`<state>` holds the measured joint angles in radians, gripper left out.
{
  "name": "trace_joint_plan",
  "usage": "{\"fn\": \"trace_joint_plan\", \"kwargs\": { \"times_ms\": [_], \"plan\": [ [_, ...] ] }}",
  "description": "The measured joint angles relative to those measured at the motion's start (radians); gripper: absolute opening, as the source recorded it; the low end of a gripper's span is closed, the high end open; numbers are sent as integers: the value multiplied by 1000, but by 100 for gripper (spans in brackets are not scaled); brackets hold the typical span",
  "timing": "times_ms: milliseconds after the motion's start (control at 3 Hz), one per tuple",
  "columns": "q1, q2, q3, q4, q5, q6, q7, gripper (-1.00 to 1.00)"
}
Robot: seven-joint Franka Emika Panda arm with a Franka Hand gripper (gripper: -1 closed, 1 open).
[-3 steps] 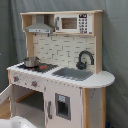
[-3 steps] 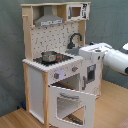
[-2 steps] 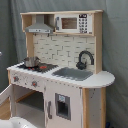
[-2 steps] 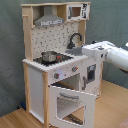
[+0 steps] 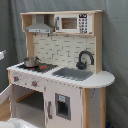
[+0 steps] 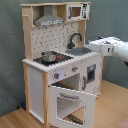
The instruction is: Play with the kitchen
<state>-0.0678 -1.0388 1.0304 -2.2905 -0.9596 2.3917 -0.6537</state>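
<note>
The kitchen (image 5: 65,85) is a tall white and light-wood toy, seen in both exterior views. It has a grey range hood (image 5: 40,26), a small microwave (image 5: 74,23), a black faucet (image 5: 85,59), a sink (image 5: 75,73) and a small metal pot (image 5: 31,61) on the stove. In the second exterior view the kitchen (image 6: 55,75) has its oven door (image 6: 70,102) hanging open, tipped outward. My white arm (image 6: 114,49) reaches in from the second exterior view's right. Its gripper (image 6: 92,46) hovers out in front of the kitchen, away from the counter and the faucet (image 6: 75,39).
A dark grey curtain (image 6: 107,20) hangs behind the kitchen. The floor is light wood (image 6: 20,117). A white shape (image 5: 15,123) sits at the bottom left corner of the first exterior view; I cannot tell what it is.
In the second exterior view my arm has swung right and slightly up. The kitchen and oven door have not moved.
</note>
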Motion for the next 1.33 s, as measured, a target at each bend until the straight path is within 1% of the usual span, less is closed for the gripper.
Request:
{"fn": "trace_joint_plan", "kwargs": {
  "times_ms": [333, 667, 1000, 1333],
  "plan": [
    [21, 5, -87, -18, 0, 22, -57, 100],
    [9, 8, -166, -32, 0, 74, -84, 100],
    [8, 11, -246, -32, 0, 121, -127, 100],
    [8, 20, -328, -32, 0, 184, -173, 100]
  ]
}}
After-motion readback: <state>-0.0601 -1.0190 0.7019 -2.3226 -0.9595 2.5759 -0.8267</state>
